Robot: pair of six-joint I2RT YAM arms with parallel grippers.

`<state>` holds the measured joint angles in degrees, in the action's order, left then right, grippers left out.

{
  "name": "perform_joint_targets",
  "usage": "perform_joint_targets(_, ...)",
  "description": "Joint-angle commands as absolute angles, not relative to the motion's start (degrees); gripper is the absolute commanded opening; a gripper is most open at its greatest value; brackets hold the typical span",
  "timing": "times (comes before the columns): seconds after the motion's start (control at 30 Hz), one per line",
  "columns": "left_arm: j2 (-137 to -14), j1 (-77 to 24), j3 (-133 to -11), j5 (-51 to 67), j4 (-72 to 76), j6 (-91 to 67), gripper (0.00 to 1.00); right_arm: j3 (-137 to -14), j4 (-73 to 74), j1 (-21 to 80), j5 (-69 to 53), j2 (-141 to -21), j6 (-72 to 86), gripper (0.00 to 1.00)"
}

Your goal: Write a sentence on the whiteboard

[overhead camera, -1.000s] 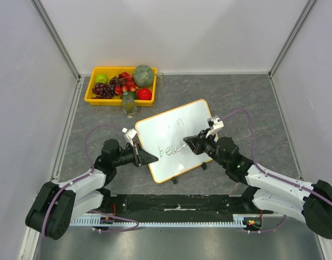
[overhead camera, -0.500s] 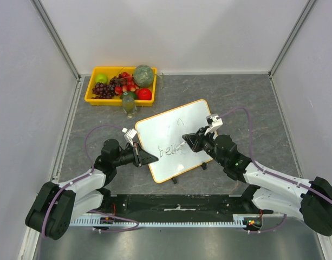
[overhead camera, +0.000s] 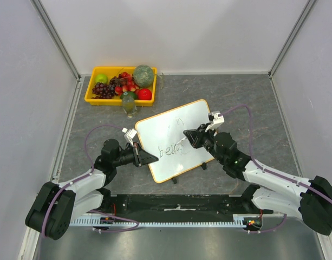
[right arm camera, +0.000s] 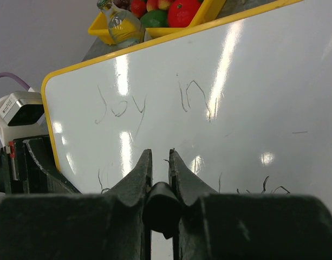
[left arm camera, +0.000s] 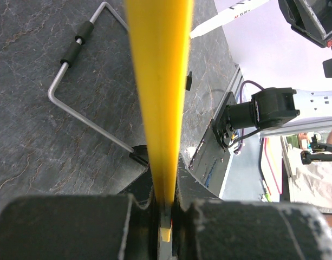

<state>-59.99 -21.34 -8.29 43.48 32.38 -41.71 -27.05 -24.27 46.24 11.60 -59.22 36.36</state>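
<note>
The whiteboard [overhead camera: 182, 130], white with an orange-yellow frame, stands tilted mid-table. My left gripper [overhead camera: 153, 158] is shut on its left frame edge; in the left wrist view the yellow frame [left arm camera: 160, 81] runs between the jaws of this gripper [left arm camera: 167, 208]. My right gripper [overhead camera: 188, 137] is shut on a marker, whose dark end [right arm camera: 161, 208] sits between the jaws of this gripper [right arm camera: 160, 154], tip at the board face [right arm camera: 252, 81]. The sentence shows as "Joy in" [right arm camera: 155, 103] above a lower line [overhead camera: 174, 150].
A yellow fruit tray [overhead camera: 95, 99] with fruit stands at the back left, and a small bottle [overhead camera: 129, 104] stands in front of it. The board's wire stand [left arm camera: 73, 92] rests on the grey table behind it. White walls close the cell on three sides.
My right gripper with the marker has shifted a little up the board, away from the lower line of writing. The left arm and the board have not moved.
</note>
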Motion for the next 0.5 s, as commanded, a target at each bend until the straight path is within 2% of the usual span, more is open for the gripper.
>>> perform_joint_targets(0.0,-61.2,-21.1,-7.1,37.8,25.0,-36.2,0.02,-28.4,-21.6,45.1,15.9,-59.7,33.9,0.0)
perform_joint_targets(0.47,-61.3,-21.1,-7.2,37.7,24.9,-36.2,0.02,-24.3,-17.9,45.2,14.2,-57.5,33.3,0.0)
